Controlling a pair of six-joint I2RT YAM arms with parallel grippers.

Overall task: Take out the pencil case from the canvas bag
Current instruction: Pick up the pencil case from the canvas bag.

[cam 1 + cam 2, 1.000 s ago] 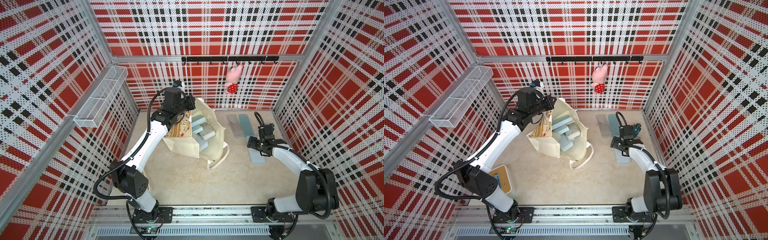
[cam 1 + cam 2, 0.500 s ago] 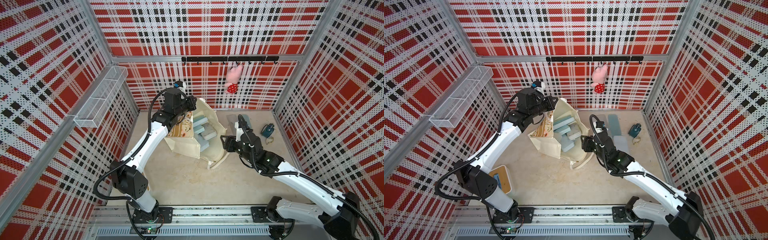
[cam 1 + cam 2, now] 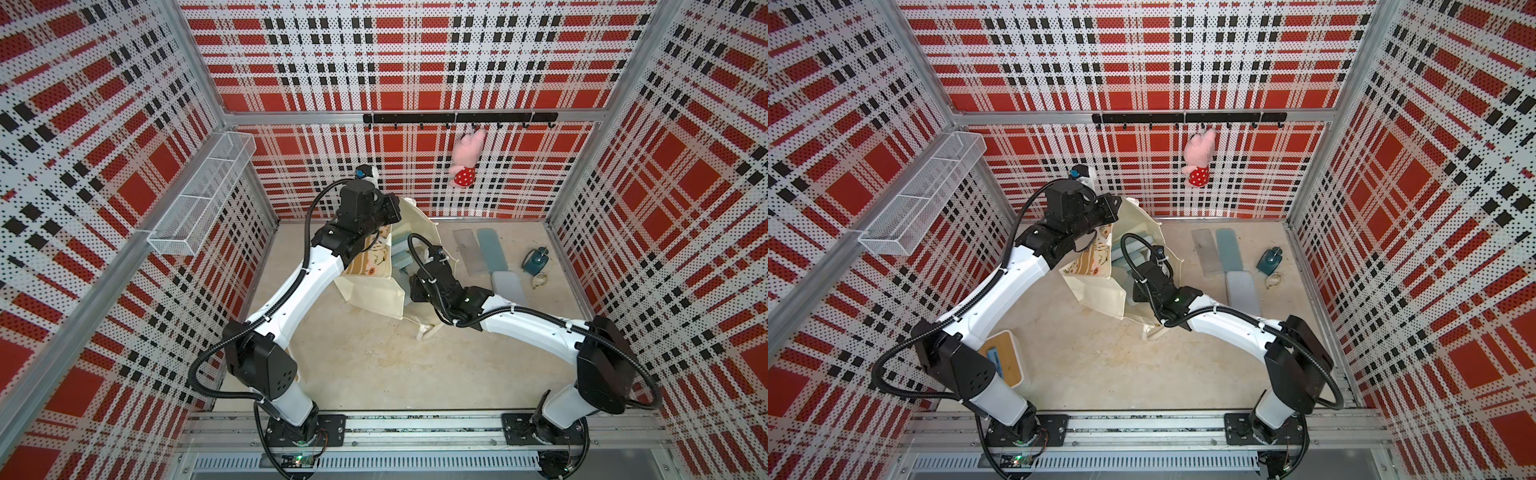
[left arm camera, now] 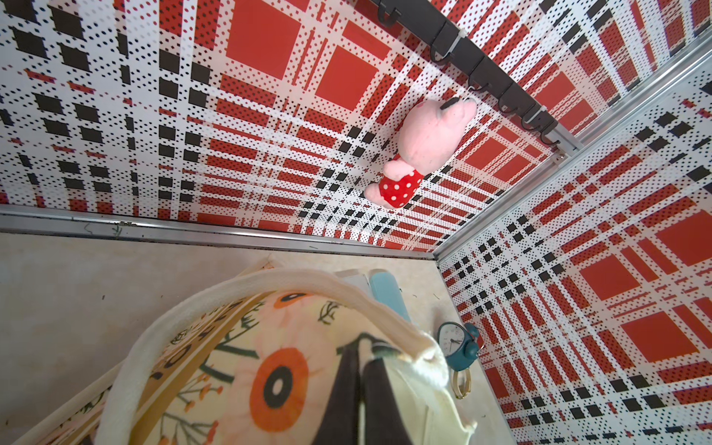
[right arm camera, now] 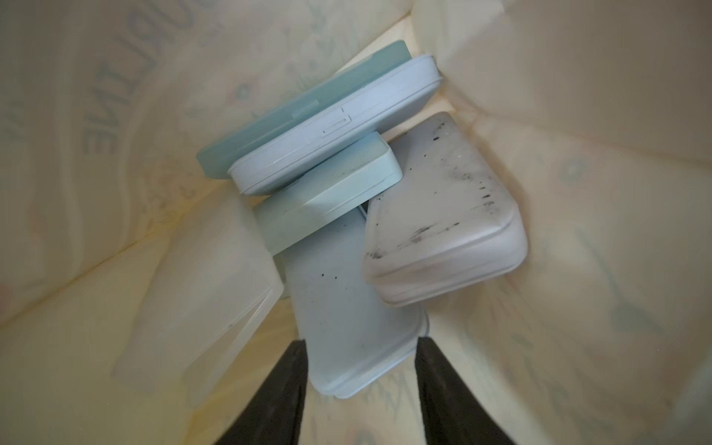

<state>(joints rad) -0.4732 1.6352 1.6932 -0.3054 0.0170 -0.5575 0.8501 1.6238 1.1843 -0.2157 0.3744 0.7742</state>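
Observation:
The canvas bag [image 3: 374,295] [image 3: 1100,291] stands at the back middle of the table, mouth up. My left gripper [image 3: 395,208] [image 4: 360,370] is shut on the bag's rim beside the white padded handle [image 4: 269,281] and holds the mouth open. My right gripper [image 5: 362,366] reaches down inside the bag [image 3: 407,284]. Its two fingers are at the sides of a pale blue pencil case [image 5: 346,308]. Several more cases are piled behind it: a white one with black marks [image 5: 443,231], a mint one [image 5: 327,200] and a clear one [image 5: 200,300].
On the table right of the bag lie a grey case [image 3: 467,249], a teal case [image 3: 491,249] and a pale blue case [image 3: 508,286], with a teal alarm clock [image 3: 536,262] beyond. A pink plush [image 3: 467,156] hangs on the back wall. A wire basket [image 3: 203,195] juts from the left wall.
My right arm swung from the pale case on the table at the right over to the bag and went down into it. Its jaws narrowed partly. The left arm stayed put.

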